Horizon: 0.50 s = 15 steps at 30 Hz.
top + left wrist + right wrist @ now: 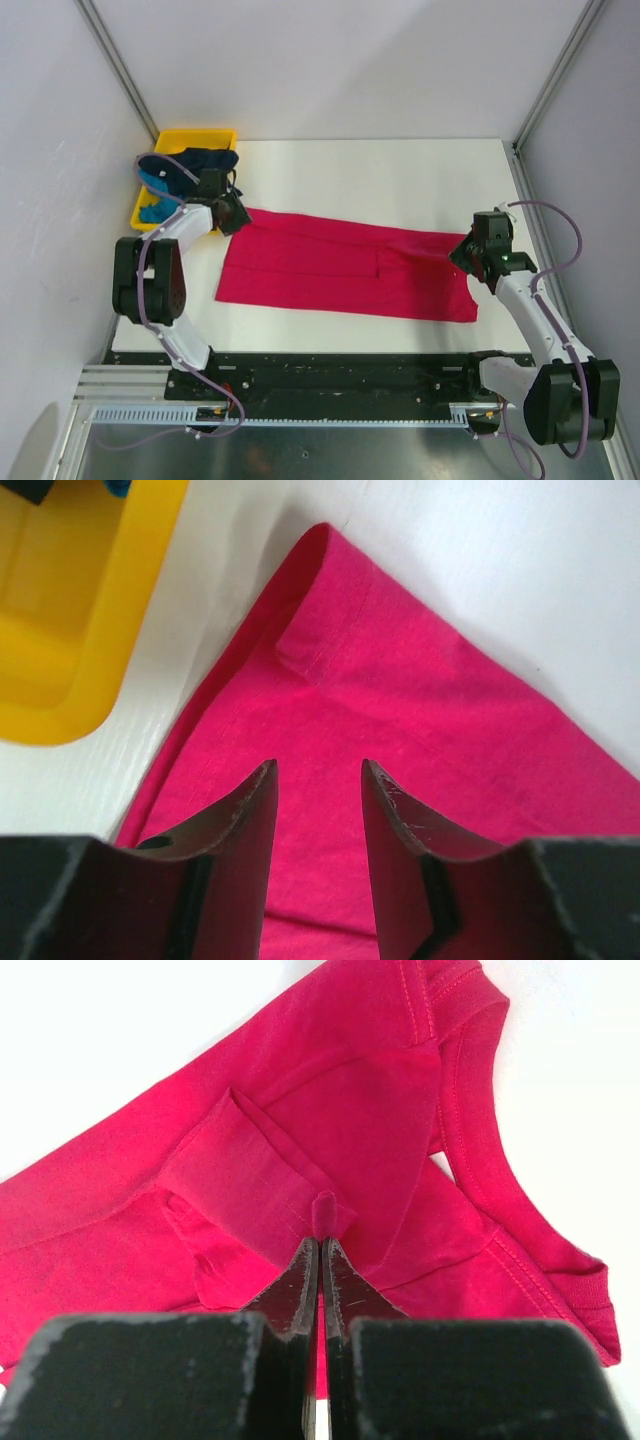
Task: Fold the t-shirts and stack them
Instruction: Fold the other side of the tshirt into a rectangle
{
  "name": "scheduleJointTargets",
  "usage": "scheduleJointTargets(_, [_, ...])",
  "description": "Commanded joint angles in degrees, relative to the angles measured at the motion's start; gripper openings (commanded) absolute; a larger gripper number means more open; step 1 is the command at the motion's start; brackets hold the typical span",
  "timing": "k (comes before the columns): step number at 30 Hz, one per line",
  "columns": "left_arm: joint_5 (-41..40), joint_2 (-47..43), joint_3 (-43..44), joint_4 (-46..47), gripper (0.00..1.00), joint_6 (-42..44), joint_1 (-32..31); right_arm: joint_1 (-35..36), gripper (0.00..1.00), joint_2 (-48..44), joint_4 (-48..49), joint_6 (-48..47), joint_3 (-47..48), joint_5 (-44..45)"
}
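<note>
Though laid flat on the white table (400, 170) as a long narrow strip, looks short of at least one more fold: pink t-shirt (330, 275), long axis running left to right, bottom hem toward the left arm, collar toward the right arm.

Just beside the far left corner of that cloth, toward the back of the table: yellow tray (190, 135), holding a navy t-shirt (190, 160) and a teal t-shirt (152, 188), both heaped and unfolded.

Nearer the hem end: left gripper (318, 770), hanging over the far left corner of the strip, jaws partly apart, only flat pink cloth showing through the gap, nothing held.

Nearer the collar end: right gripper (320, 1245), jaws pressed together, small nub of pink cloth pinched at the tips, right by the folded-in sleeve (240, 1180) and short of the collar (480, 1080).

Probably calls for folding end over end along that long axis, one arm to each end. Hem corner just ahead of and below the left fingers, so likely reachable with a short drop and a close. Worth watching for: catching only the top layer at the doubled edge, and dragging the strip askew.
</note>
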Motion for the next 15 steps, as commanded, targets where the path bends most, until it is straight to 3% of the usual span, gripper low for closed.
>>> scheduleJointTargets(1, [1.5,2.6,4.6,1.8,0.43,-3.1,0.3,-0.2,0.0,0.9,2.6,0.7,0.1,-1.0])
scheduleJointTargets(15, [-0.5,6.5,6.3,1.8,0.39,-6.8,0.3,-0.4,0.0,2.3,3.5,0.1,0.5,-2.5])
